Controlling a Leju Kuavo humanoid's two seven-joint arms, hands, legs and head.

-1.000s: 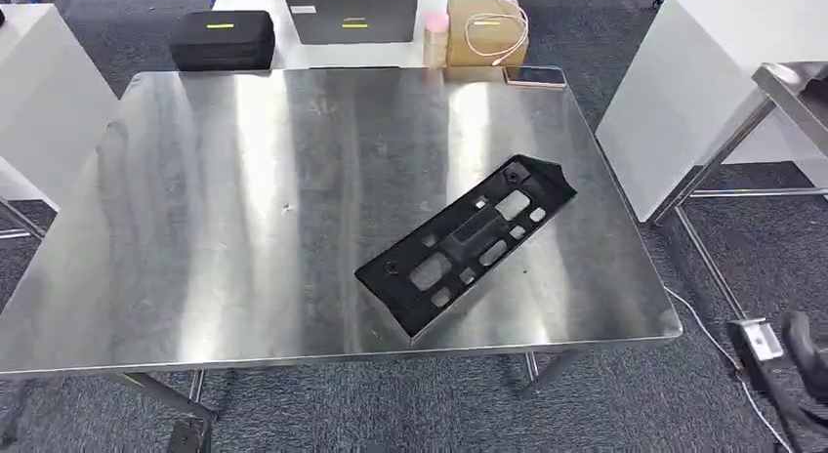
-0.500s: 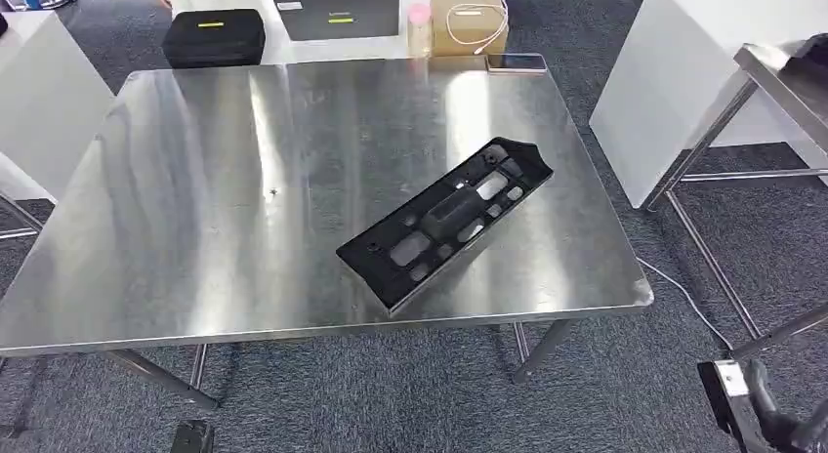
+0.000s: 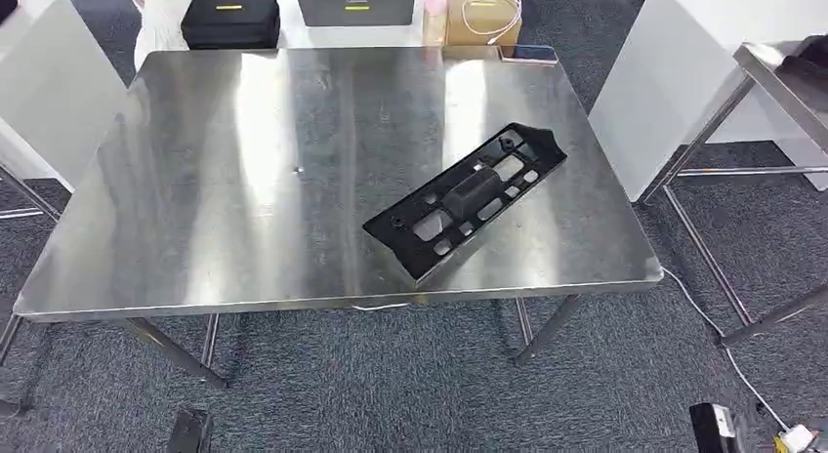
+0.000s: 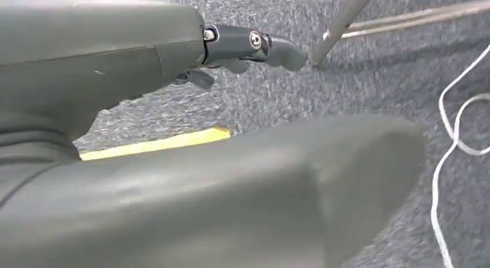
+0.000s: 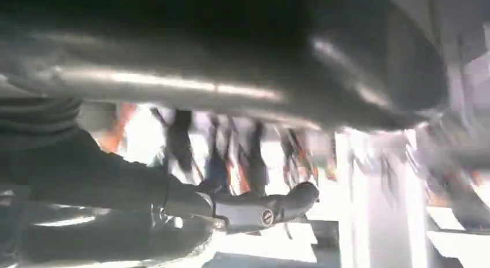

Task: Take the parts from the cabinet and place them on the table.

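Black part (image 3: 467,200) lies diagonally on steel table (image 3: 195,209) over grey carpet (image 3: 391,385); each robot hand's (image 4: 173,164) grasp is unreadable.

I see a long black part (image 3: 467,200) lying diagonally on the steel table (image 3: 225,209), near its right front corner. Behind the table sit a black case (image 3: 230,20) and what looks like a cardboard box (image 3: 481,16).

**No legible text**

You won't find any readable writing here. The black case (image 3: 230,20) and the grey box (image 3: 356,3) beyond the table each carry a small yellow-green mark, too small to read.
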